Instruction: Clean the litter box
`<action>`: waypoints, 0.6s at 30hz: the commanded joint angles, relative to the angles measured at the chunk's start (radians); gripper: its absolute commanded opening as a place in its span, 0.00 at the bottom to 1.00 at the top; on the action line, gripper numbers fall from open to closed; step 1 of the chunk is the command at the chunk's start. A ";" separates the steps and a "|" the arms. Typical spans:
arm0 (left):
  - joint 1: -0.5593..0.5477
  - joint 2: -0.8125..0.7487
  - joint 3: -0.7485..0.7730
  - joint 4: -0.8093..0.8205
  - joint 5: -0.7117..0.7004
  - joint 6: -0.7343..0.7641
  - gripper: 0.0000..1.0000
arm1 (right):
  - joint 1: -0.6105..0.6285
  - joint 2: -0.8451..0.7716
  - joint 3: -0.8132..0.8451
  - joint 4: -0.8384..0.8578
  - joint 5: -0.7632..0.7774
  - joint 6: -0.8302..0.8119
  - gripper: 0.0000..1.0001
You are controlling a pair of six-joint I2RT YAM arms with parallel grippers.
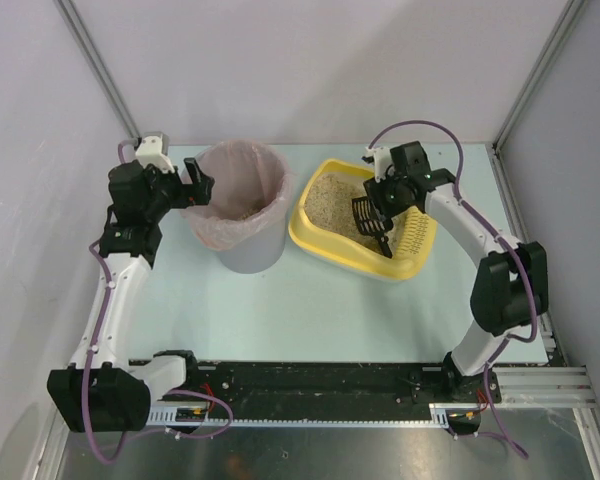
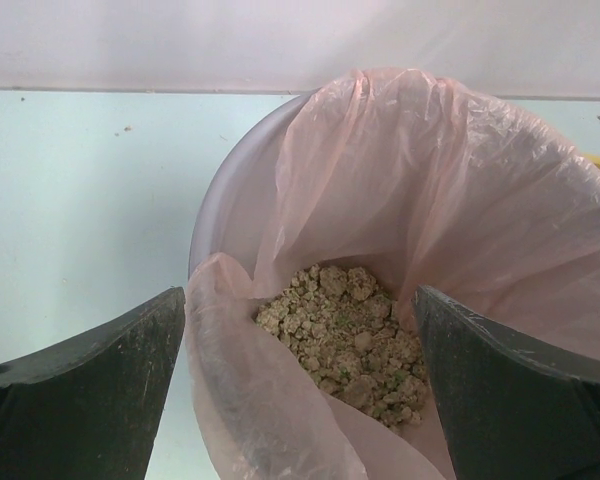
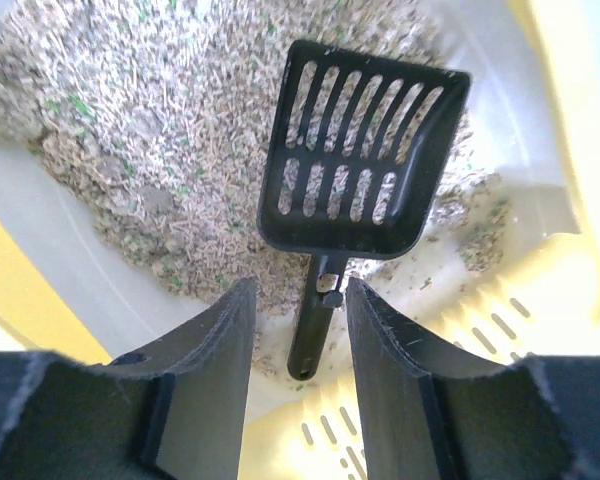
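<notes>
Two claws work over one pale counter (image 1: 310, 320). The litter box (image 1: 350, 262) lies right of centre toward the far side, directly beneath the right claw (image 1: 380, 215), its slotted rim at the right end and beige litter (image 3: 130, 130) heaped toward the far left of the tray. A black slotted scoop (image 3: 365, 160) rests inside the box on the litter. Its handle runs back below the fingers (image 3: 220, 350) of the right claw, which stand apart with litter visible between the left finger and the handle. Neither finger touches the handle. To the left of the box stands a grey bin (image 1: 250, 250) lined with a pink bag (image 2: 460, 200) that contains clumped litter (image 2: 345, 330). The left claw (image 2: 300, 295) hangs at the bin's left rim, spread wide and gripping nothing.
</notes>
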 commanded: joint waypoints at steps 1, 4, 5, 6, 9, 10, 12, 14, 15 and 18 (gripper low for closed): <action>0.006 -0.052 -0.021 0.068 0.022 0.031 1.00 | -0.031 -0.108 -0.061 0.175 -0.008 0.101 0.45; 0.006 -0.073 -0.039 0.097 0.016 0.025 1.00 | -0.083 -0.168 -0.128 0.267 -0.034 0.183 0.45; 0.008 -0.081 -0.044 0.112 0.015 0.019 1.00 | -0.101 -0.186 -0.147 0.290 -0.038 0.204 0.45; 0.006 -0.084 -0.049 0.120 0.016 0.007 1.00 | -0.132 -0.203 -0.168 0.333 -0.040 0.222 0.45; 0.006 -0.112 -0.072 0.161 0.018 -0.003 1.00 | -0.173 -0.270 -0.230 0.381 -0.002 0.299 0.45; 0.006 -0.128 -0.082 0.174 0.021 -0.003 1.00 | -0.193 -0.289 -0.240 0.387 0.023 0.311 0.45; 0.005 -0.150 -0.093 0.204 0.031 0.000 1.00 | -0.207 -0.347 -0.270 0.393 0.102 0.326 0.45; 0.005 -0.181 -0.114 0.233 0.041 0.003 1.00 | -0.221 -0.419 -0.308 0.408 0.143 0.326 0.45; 0.003 -0.193 -0.122 0.258 0.044 0.003 1.00 | -0.225 -0.447 -0.326 0.434 0.165 0.325 0.45; -0.002 -0.231 -0.147 0.303 0.044 0.006 1.00 | -0.229 -0.574 -0.404 0.514 0.216 0.317 0.45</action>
